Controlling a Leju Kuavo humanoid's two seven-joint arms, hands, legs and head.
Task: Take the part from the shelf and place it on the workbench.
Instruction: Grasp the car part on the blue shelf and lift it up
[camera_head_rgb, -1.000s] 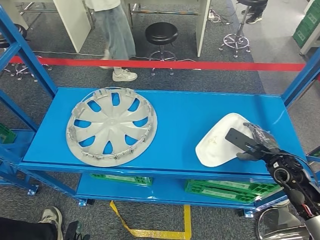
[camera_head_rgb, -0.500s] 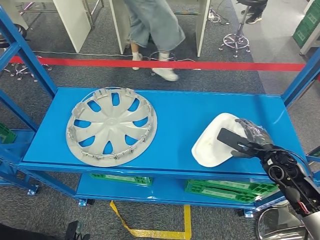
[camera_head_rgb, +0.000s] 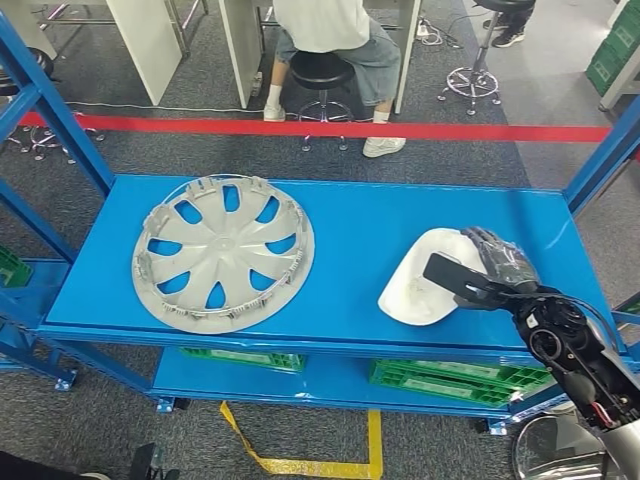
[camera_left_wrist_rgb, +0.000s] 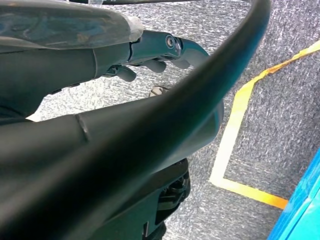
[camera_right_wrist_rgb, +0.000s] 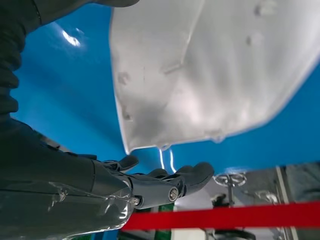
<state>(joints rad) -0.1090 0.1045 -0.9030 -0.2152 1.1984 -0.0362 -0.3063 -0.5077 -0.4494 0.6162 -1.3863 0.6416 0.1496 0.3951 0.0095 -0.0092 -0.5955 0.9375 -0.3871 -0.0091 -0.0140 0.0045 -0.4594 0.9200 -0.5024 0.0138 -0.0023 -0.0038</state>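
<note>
Nearest me, at the lower right of the head view, my right arm (camera_head_rgb: 581, 365) reaches up and in toward the blue shelf (camera_head_rgb: 355, 225). My right hand (camera_head_rgb: 487, 270) sits at the right edge of the white part (camera_head_rgb: 419, 285), thumb stretched over its top and dark fingers (camera_right_wrist_rgb: 188, 181) on its far side. In the right wrist view the fingers look spread, with a gap between them and the part's rim, so I read that hand as open and not holding. The part lies on the top shelf, right of centre, near the front edge. My left hand (camera_left_wrist_rgb: 158, 55) hangs over grey carpet and yellow floor tape (camera_left_wrist_rgb: 241, 130), fingers loosely curled with nothing in them. To the left on the same shelf lies a silver hubcap (camera_head_rgb: 224, 252). Beyond the shelf runs a red line (camera_head_rgb: 317, 128), and farther still a person (camera_head_rgb: 332, 40) sits on a black stool (camera_head_rgb: 323, 70).
</note>
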